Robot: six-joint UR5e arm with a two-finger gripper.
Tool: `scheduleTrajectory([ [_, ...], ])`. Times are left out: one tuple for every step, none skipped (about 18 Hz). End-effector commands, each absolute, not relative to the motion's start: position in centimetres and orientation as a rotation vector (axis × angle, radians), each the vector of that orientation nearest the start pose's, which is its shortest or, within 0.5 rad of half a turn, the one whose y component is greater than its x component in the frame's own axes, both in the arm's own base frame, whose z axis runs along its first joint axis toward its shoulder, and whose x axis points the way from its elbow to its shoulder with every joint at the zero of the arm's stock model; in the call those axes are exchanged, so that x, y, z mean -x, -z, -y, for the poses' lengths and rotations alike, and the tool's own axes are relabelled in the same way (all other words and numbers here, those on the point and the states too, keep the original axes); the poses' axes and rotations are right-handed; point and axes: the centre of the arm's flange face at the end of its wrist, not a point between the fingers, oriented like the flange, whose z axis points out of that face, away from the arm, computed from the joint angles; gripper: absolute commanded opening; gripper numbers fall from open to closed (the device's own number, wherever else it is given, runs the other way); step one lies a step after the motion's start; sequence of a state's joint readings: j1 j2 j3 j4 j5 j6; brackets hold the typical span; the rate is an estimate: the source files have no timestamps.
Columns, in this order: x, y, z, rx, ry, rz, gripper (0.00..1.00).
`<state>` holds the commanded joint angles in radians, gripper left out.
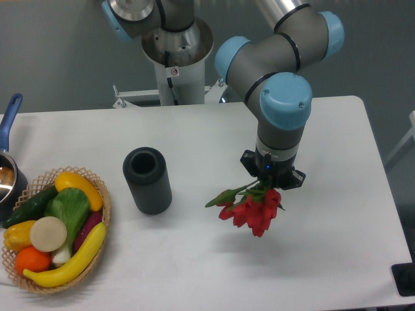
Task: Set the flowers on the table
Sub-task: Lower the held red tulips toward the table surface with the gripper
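Note:
The flowers [254, 208], a small bunch of red tulip blooms with green stems and leaves, hang just under my gripper [270, 186] above the right half of the white table [194, 136]. The stems run up between the fingers and the blooms point down and to the left. My gripper is shut on the stems. Its fingertips are mostly hidden behind the wrist and the leaves. The blooms do not touch the tabletop.
A dark grey ribbed cylinder [148, 180] stands left of the flowers. A wicker basket [104, 201] with fruit and vegetables sits at the front left. A pot with a blue handle [9, 116] is at the left edge. The arm's base [175, 58] rises at the back.

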<state>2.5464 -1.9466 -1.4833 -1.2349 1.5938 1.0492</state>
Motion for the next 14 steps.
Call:
scheduleTrajectory([
  [45.3,-35.1,-46.5,3.134,-0.08,-0.115,0.24],
  [45.3,-34.9,-46.6,3.131,-0.086,-0.117,0.24],
  [45.4,-34.9,-46.7,3.127,-0.094,-0.117,0.24],
  [45.4,-34.9,-46.7,3.124,-0.097,-0.116,0.24],
  [45.4,-34.9,-46.7,3.123,-0.096,-0.116,0.24],
  [45.5,-34.8,-46.8,3.118,-0.087,-0.117,0.24],
  [45.5,-34.5,-46.9,3.119,-0.08,-0.117,0.24],
  [45.5,-34.3,-46.9,3.119,-0.075,-0.117,0.24],
  [45.5,-34.1,-46.9,3.121,-0.067,-0.117,0.24],
  [45.6,-33.6,-47.1,3.113,-0.048,-0.115,0.25],
  [45.6,-33.4,-47.2,3.098,-0.027,-0.112,0.24],
  [45.7,-32.9,-47.4,3.093,-0.008,-0.115,0.24],
  [45.8,-32.7,-47.4,3.092,-0.007,-0.115,0.23],
  [46.0,-32.2,-47.6,3.085,-0.014,-0.115,0.23],
])
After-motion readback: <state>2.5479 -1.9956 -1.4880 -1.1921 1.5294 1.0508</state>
